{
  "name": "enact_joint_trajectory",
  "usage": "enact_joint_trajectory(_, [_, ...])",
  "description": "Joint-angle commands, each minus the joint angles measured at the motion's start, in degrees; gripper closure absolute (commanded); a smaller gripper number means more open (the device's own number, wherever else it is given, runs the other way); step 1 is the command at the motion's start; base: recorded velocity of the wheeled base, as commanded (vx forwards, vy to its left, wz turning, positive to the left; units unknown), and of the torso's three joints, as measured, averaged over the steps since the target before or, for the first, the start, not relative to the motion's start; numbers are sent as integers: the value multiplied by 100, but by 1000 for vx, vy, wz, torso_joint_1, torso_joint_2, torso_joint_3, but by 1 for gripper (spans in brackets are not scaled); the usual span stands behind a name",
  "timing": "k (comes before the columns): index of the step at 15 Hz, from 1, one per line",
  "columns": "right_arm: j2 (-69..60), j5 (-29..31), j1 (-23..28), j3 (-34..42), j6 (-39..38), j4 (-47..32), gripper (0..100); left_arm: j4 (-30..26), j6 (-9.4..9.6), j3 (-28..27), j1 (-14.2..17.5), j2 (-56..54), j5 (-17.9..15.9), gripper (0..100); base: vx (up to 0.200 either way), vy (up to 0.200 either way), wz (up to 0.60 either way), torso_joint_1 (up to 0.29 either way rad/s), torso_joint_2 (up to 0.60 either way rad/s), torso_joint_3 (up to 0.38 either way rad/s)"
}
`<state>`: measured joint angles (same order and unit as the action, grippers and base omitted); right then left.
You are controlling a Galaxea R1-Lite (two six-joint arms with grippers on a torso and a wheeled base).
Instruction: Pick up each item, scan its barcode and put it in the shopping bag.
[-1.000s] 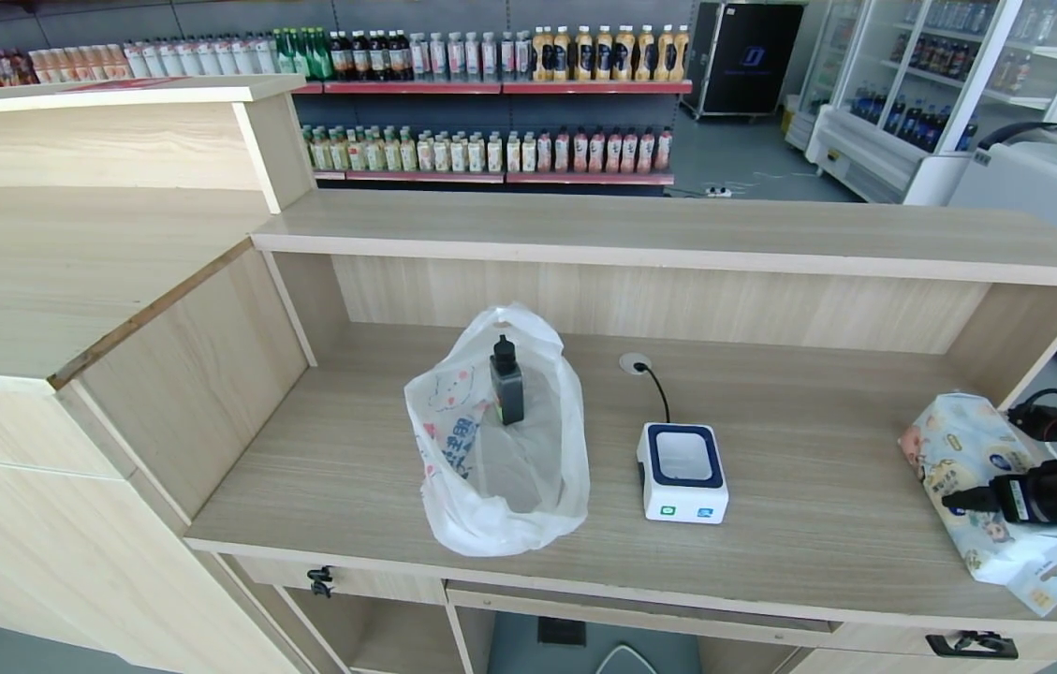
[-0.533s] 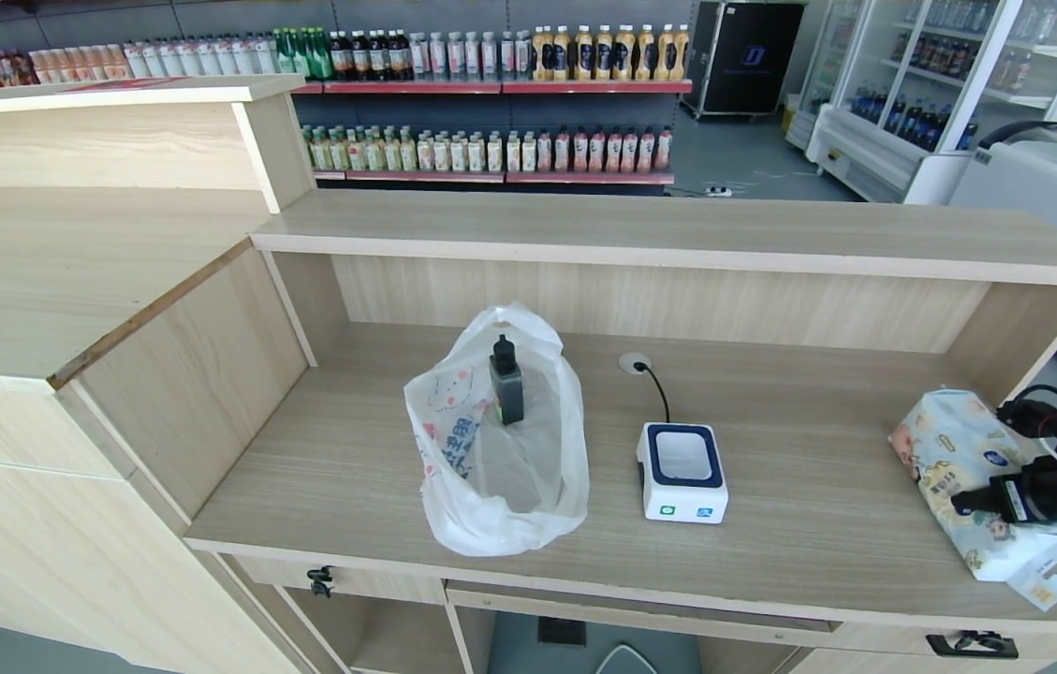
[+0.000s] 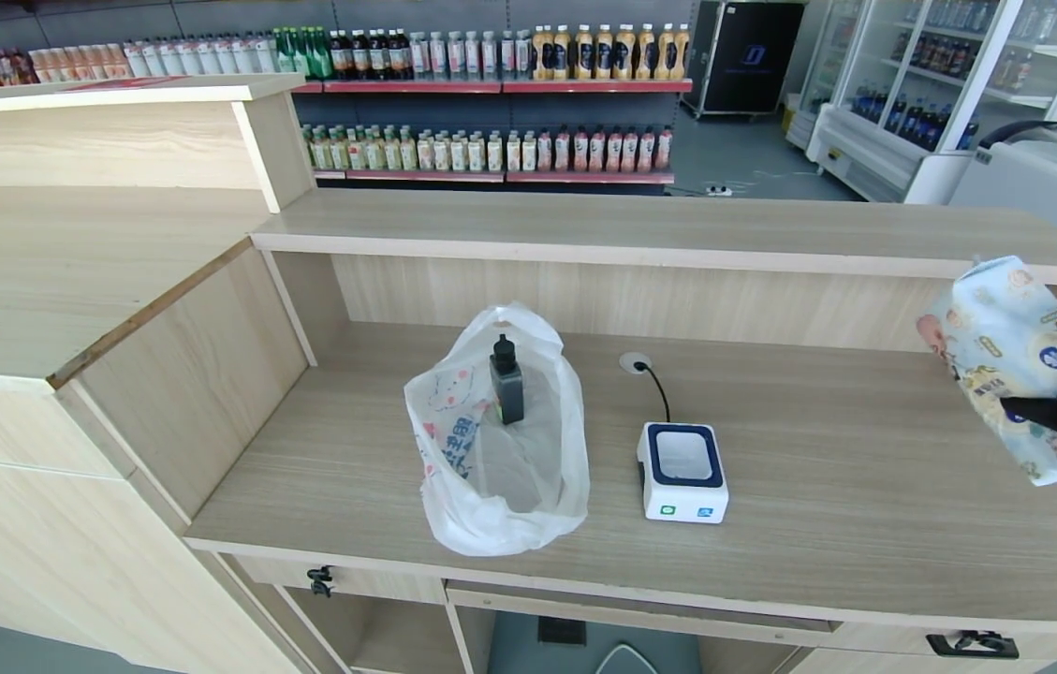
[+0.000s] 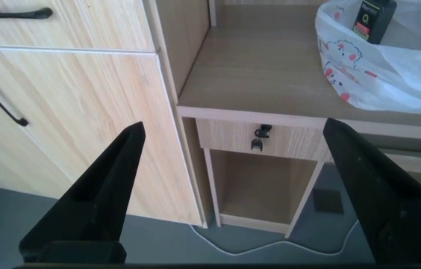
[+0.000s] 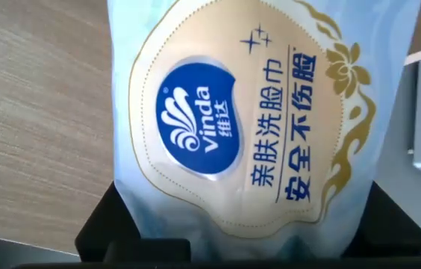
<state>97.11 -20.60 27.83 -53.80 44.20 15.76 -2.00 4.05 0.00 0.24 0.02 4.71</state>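
- The pack [image 3: 996, 346], a soft printed pouch, hangs tilted in the air at the far right end of the table [image 3: 818, 524], clear of its top.
- The right tool [image 3: 1043, 367] holds it, clamped across the body with a finger on either side. In the right wrist view the printed front faces the camera.
- Judged from this, the pick is done and the carry to the scanner is the step in hand.
- The scanner [image 3: 682, 471] sits mid-table with its window up, well apart from the pack.
- The next move calls for a sweep toward the robot's left, then a turn of the wrist so the barcode faces the window. I cannot tell which face carries the barcode.
- The bag [image 3: 491, 487] stands just beside the scanner on its left, mouth open, with a dark bottle [image 3: 506, 382] upright inside. One item seems already bagged.
- The left tool [image 4: 233, 125] is spread wide and holds nothing, raised off the table's left front corner.
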Motion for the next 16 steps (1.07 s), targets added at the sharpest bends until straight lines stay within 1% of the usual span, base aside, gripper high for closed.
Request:
enact_joint_trajectory(1, [-2319,-14,-472,1117,1345,305,100,-2,0,0,2,-2,4,0,0,0,0,0,0,0])
enact_joint_trajectory(2, [-2768,-14,-577,1451,1881,577,100,-2,0,0,2,-2,4,0,0,0,0,0,0,0])
enact_joint_trajectory(3, [-3357,-14,-779,2233,2760,1386,100,-2,0,0,2,-2,4,0,0,0,0,0,0,0])
enact_joint_trajectory(4, [-3603,-14,-946,2708,3296,1992,100,-2,0,0,2,-2,4,0,0,0,0,0,0,0])
enact_joint_trajectory(5, [-3814,-67,-1148,3015,3947,2599,100,-2,0,0,2,-2,-5,0,0,0,0,0,0,0])
enact_joint_trajectory(6, [-3945,-278,-1403,3015,4817,2915,100,-2,0,0,2,-2,-5,0,0,0,0,0,0,0])
enact_joint_trajectory(7, [-3972,-418,-1553,3015,5283,2994,100,-2,0,0,2,-2,4,0,0,0,0,0,0,0])
enact_joint_trajectory(8, [-4025,-770,-2080,3015,6452,3161,100,-2,0,0,2,-2,4,0,0,0,0,0,0,0])
enact_joint_trajectory(9, [-4060,-972,-2546,3015,7348,3275,100,-2,0,0,2,-2,4,0,0,0,0,0,0,0])
enact_joint_trajectory(10, [-4068,-1051,-2897,3015,8139,3346,100,-2,0,0,2,-2,4,0,0,0,0,0,0,0])
enact_joint_trajectory(11, [-4095,-1121,-3214,3015,8754,3372,100,-2,0,0,2,-2,4,0,0,0,0,0,0,0])
enact_joint_trajectory(12, [-4183,-1139,-3539,3015,9212,3372,100,-2,0,0,2,-2,4,0,0,0,0,0,0,0])
enact_joint_trajectory(13, [-4253,-1113,-3855,3024,9502,3363,100,-2,0,0,2,6,4,0,0,0,0,0,0,0])
enact_joint_trajectory(15, [-4411,-1034,-4233,3015,9730,3363,100,-2,0,0,2,-2,4,0,0,0,0,0,0,0])
enact_joint_trajectory(16, [-4446,-919,-4339,2980,9704,3381,100,-2,0,0,2,-2,4,0,0,0,0,0,0,0])
